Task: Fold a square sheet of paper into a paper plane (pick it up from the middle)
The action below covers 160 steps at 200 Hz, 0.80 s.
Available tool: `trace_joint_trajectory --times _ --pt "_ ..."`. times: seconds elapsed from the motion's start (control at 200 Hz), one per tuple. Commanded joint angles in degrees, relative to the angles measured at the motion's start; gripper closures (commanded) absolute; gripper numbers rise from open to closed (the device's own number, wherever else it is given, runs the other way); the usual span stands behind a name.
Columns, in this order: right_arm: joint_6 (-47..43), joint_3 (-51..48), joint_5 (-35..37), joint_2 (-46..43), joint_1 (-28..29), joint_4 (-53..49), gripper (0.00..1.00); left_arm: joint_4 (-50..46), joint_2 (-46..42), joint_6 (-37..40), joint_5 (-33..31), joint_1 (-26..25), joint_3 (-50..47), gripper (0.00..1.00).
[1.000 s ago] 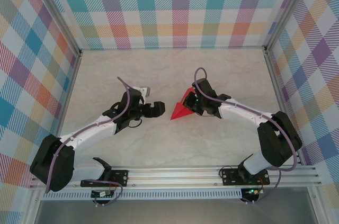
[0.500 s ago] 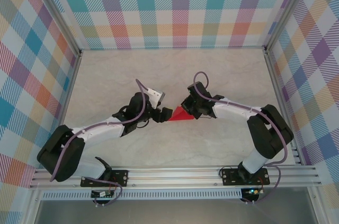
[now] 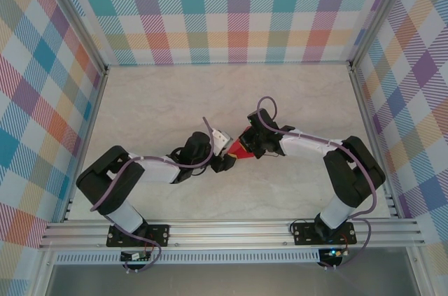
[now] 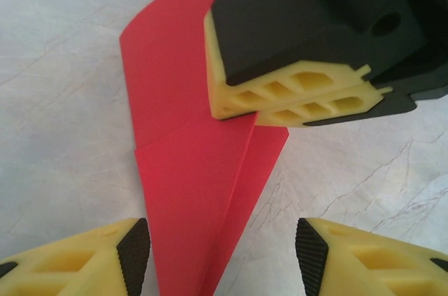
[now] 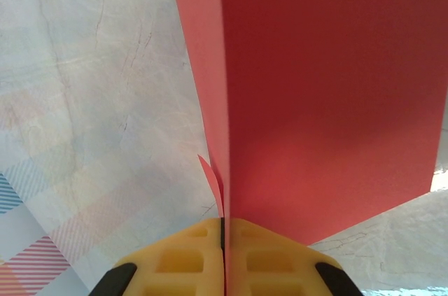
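Note:
The square sheet of paper is folded into a narrow red pointed paper plane (image 4: 196,191) with a centre crease, lying low over the marble table. My right gripper (image 5: 224,236) is shut on its folded edge, and the red paper (image 5: 322,100) stretches away from those fingers. In the left wrist view the right gripper's yellow fingers (image 4: 294,89) pinch the wide end. My left gripper (image 4: 222,257) is open around the narrow end, and the paper lies close to its left pad (image 4: 133,254). From above, both grippers meet at the plane (image 3: 236,149): left gripper (image 3: 225,161), right gripper (image 3: 246,145).
Plaid walls (image 3: 238,9) close in the table (image 3: 175,100) on three sides. An aluminium rail (image 3: 231,229) with both arm bases runs along the near edge. Bare marble surface lies behind and beside the grippers.
My left arm has swung right up to the paper's point, and its jaws have narrowed around it. The right gripper has come down a little and kept its hold.

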Motion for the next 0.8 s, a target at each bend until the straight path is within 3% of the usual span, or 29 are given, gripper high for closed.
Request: trace_joint_trajectory --times 0.0,0.23,0.525,0.69,0.795 --pt "1.14 -0.87 -1.21 -0.06 0.3 0.38 0.94 6.03 2.84 1.66 -1.84 -1.55 1.15 0.44" --pt "1.74 -1.18 -2.51 -0.06 0.31 0.67 0.94 11.98 6.86 -0.74 -5.43 -2.1 0.85 0.56" --pt "2.14 -1.84 -2.99 -0.57 0.14 0.6 0.89 14.42 8.24 -3.34 -4.14 -2.16 -0.19 0.74" --pt "0.51 -2.27 -2.6 -2.37 -0.56 0.4 0.8 14.54 8.71 -4.77 -2.75 -2.11 -0.61 0.83" --pt "-2.99 -3.71 -1.52 -5.68 -1.35 0.73 0.67 15.18 9.11 -6.27 -2.37 -2.14 -1.04 0.86"
